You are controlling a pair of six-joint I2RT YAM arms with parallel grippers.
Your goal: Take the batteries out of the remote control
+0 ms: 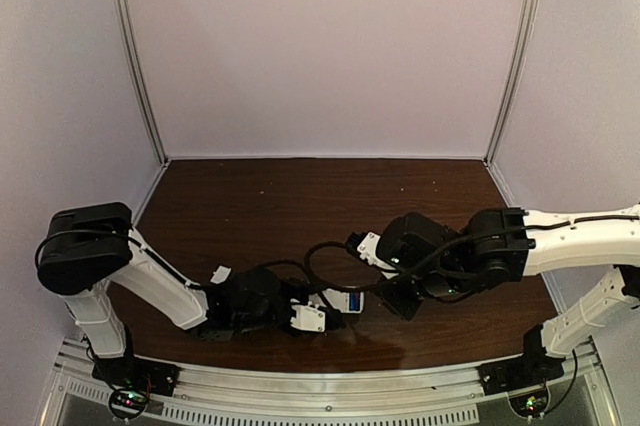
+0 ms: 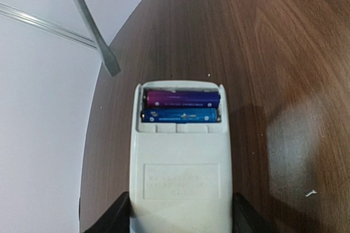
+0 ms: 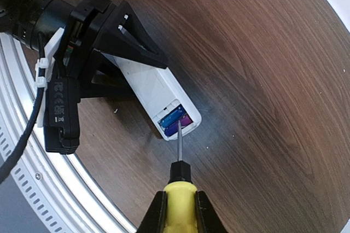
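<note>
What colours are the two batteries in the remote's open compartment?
Upper battery purple, lower battery blue; clearest in the left wrist view.

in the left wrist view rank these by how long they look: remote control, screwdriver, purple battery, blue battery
1. remote control, though cut off by the frame
2. screwdriver, only shaft and handle tip in view
3. purple battery and blue battery: look alike, not ranked apart

Your left pincer [image 2: 180,217] grips the remote control [image 2: 180,173] by one end; at the other end the two batteries [image 2: 180,107] lie side by side in the open compartment [image 2: 180,86]. The screwdriver [image 3: 180,186] in your right pincer [image 3: 180,214] points at that end, its tip just beside the compartment's corner.
</note>
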